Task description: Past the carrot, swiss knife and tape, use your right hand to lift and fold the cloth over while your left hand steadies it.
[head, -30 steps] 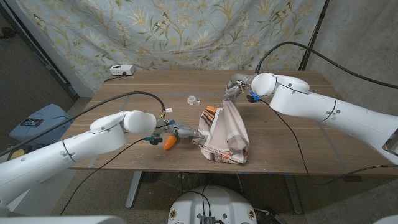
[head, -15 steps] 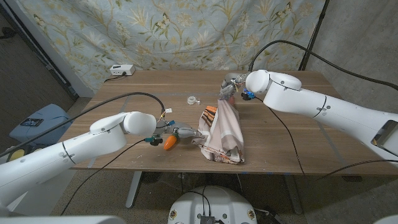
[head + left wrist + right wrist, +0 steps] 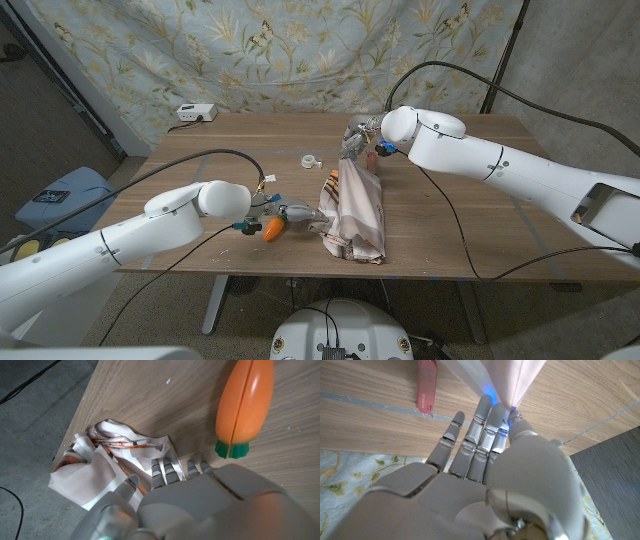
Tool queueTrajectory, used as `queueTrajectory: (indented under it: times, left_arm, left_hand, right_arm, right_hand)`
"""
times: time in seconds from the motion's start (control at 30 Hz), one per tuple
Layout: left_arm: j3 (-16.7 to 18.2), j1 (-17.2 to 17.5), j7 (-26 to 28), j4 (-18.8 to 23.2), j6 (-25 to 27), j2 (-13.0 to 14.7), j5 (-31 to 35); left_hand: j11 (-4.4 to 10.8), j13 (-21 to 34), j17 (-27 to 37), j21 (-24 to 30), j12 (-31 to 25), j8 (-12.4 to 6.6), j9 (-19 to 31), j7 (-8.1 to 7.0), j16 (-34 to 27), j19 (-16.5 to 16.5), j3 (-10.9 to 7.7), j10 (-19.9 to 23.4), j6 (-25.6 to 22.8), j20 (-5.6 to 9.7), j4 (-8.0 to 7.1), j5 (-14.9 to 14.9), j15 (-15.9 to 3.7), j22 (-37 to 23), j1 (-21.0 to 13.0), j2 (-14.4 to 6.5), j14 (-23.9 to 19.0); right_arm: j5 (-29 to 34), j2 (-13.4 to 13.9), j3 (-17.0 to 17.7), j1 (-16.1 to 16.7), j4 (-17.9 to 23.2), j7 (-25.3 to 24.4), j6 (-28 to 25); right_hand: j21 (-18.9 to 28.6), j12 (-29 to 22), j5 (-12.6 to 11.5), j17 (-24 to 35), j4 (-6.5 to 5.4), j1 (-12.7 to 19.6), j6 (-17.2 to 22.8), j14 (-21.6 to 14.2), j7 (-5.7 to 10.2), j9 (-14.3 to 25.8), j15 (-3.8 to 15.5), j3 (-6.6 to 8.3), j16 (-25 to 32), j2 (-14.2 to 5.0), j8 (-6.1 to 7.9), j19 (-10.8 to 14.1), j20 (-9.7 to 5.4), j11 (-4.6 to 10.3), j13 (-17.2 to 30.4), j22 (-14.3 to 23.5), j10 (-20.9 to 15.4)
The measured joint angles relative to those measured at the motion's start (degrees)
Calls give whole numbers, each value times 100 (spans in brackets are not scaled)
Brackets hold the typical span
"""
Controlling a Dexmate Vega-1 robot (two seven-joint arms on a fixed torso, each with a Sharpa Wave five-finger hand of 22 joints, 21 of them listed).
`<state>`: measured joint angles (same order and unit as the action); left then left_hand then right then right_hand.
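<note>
One cloth (image 3: 355, 212), one carrot (image 3: 273, 229), one swiss knife (image 3: 426, 386), one tape (image 3: 310, 160) lying on the surface (image 3: 470, 215); right robot hand (image 3: 358, 138) pinching the cloth's raised corner, left robot hand (image 3: 285, 213) pressing its edge.

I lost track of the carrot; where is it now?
In the head view the carrot lies near the table's front edge, left of the cloth, beside the left robot hand.

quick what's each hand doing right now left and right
Left hand: presses its fingers on the cloth at its near-left edge, beside the carrot.
Right hand: pinches the cloth's far corner, lifted off the table.
</note>
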<state>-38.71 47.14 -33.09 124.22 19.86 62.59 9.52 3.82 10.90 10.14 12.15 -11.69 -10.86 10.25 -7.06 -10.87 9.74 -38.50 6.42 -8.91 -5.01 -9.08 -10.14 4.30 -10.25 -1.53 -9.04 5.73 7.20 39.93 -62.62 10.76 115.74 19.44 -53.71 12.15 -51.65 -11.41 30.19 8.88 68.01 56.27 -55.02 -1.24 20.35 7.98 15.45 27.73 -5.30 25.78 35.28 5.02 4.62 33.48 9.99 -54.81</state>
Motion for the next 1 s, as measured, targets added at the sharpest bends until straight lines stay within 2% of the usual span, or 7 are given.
queueTrajectory:
  times: [0.53, 0.7, 0.73, 1.0]
  left_arm:
    - [65, 73, 92, -38, -69, 72, -158]
    - [65, 73, 100, -38, -90, 72, -189]
    - [109, 98, 100, -48, -103, 122, -197]
    - [131, 99, 106, -50, -112, 135, -243]
  left_hand:
    - [0, -7, -17, -40, 11, 0, 0, 0, 4, 11, -32, 0, 0, 11, 33, 0, -1, -1, -46, -2, 1]
    - [0, -7, -14, -44, 11, 0, 0, -22, 6, 11, -47, 0, -22, 11, 47, 0, -1, -2, -46, -2, 1]
    - [0, -7, -12, -44, 11, 0, 0, -21, 14, 11, -47, 0, -21, 11, 47, 0, -1, -3, -46, -2, 1]
    - [0, -5, -9, -45, 11, 0, 0, -21, 17, 11, -71, 0, -21, 11, 71, 0, -1, -3, -69, 21, 1]
  right_arm:
    - [103, -530, -174, -181, -860, 244, 269]
    - [103, -658, -217, -215, -1092, 244, 269]
    - [63, -698, -231, -227, -1166, 393, 544]
    - [66, -899, -303, -280, -1529, 444, 707]
  right_hand:
    - [0, 0, 0, 25, -20, 31, 0, 2, 0, -4, -2, -20, -44, -31, -16, -1, -1, 0, -5, 0, 0]
    - [-35, 0, 0, 50, -52, 31, 0, 2, 0, -1, -2, -52, -44, -31, -16, -8, -91, 1, -5, 0, 1]
    - [-35, 0, 0, 50, -52, 31, -1, 2, 0, 1, -2, -52, -44, -31, -16, -12, -95, 10, -4, 0, 11]
    - [-35, 21, 0, 50, -22, 31, -1, 2, 1, 1, -2, -81, -92, -30, -16, -12, -95, 20, -4, 0, 20]
